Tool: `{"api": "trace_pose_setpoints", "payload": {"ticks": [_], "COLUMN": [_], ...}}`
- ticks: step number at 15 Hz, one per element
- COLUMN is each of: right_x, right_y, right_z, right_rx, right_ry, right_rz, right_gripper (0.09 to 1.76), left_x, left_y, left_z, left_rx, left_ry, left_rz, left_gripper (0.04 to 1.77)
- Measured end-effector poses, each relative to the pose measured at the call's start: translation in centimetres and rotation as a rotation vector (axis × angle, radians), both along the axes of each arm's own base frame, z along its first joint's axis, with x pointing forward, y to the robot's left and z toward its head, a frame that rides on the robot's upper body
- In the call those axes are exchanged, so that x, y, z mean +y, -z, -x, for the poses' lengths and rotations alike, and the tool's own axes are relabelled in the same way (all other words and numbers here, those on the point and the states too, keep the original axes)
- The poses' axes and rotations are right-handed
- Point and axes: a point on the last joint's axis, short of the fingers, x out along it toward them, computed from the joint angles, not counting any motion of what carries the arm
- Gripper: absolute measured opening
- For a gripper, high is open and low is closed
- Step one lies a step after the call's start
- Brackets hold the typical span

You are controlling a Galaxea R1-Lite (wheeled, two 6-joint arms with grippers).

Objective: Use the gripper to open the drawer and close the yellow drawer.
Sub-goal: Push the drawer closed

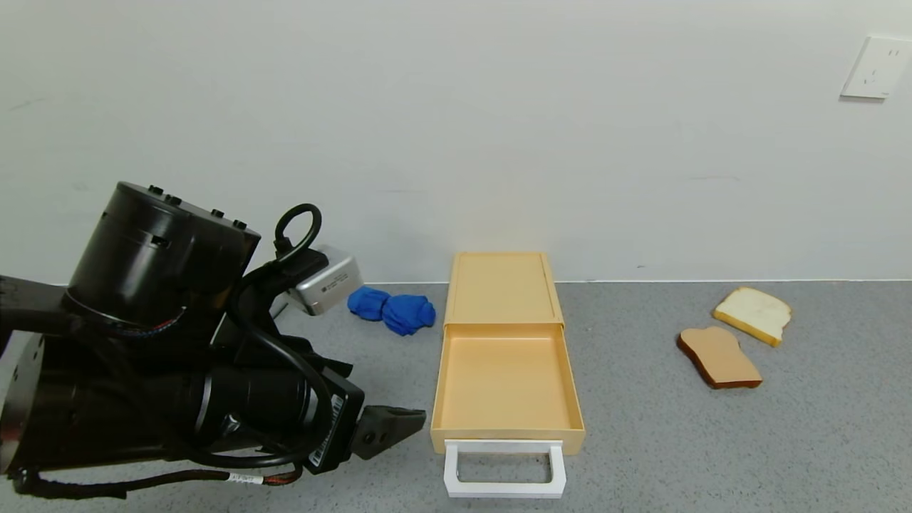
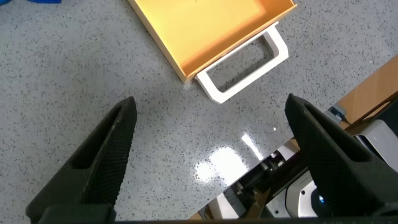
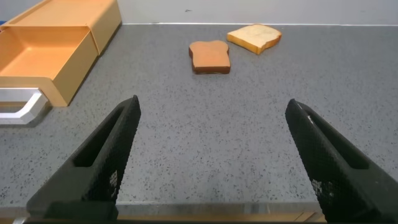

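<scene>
Head view: left gripper [image 1: 399, 420] well above the counter [image 1: 641, 427], just left of the drawer's [image 1: 504, 377] front corner, tips pointing at it, not touching. Left wrist view shows its jaws spread wide, nothing between them, only bare counter below; handle [image 2: 244, 63] sits ahead of the fingers [image 2: 112, 149], apart from them.

Right gripper [image 3: 211, 162] is out of the head view. Right wrist view: jaws wide apart, holding nothing, hovering over open counter to the right of the drawer.

Drawer is pulled most of the way out of its case [image 1: 503, 285], tray interior bare, nothing inside. White loop handle [image 1: 504, 468] sticks out from the front wall toward the robot. Case sits back against the wall [image 1: 499, 107].

Outward: blue cloth [image 1: 393, 309] lies crumpled left of the case, near the wall. Two bread slices right of the drawer, well apart from it: brown slice [image 1: 718, 356] nearer, pale slice [image 1: 754, 313] just behind it, close but whether touching I can't tell. Wall socket [image 1: 875, 67] upper right.
</scene>
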Motion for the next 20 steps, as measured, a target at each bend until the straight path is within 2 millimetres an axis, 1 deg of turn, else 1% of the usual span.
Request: {"api": "trace_pose_setpoints", "payload": {"ticks": [11,17,20], "right_x": [0.0,0.0,0.0], "right_y": [0.0,0.0,0.0], "right_z": [0.0,0.0,0.0], "right_rx": [0.000,0.000,0.000], "right_ry": [0.000,0.000,0.000], "right_rz": [0.000,0.000,0.000], "right_gripper": [1.71,1.71,1.71], "left_x": [0.0,-0.5,-0.9], "left_y": [0.1,0.1,0.7], "left_z": [0.5,-0.1,0.3], "left_rx": [0.003,-0.019,-0.008], "left_ry": [0.008,0.016,0.036], "left_rz": [0.001,0.019,0.006], "left_gripper": [1.72,1.72,1.72]}}
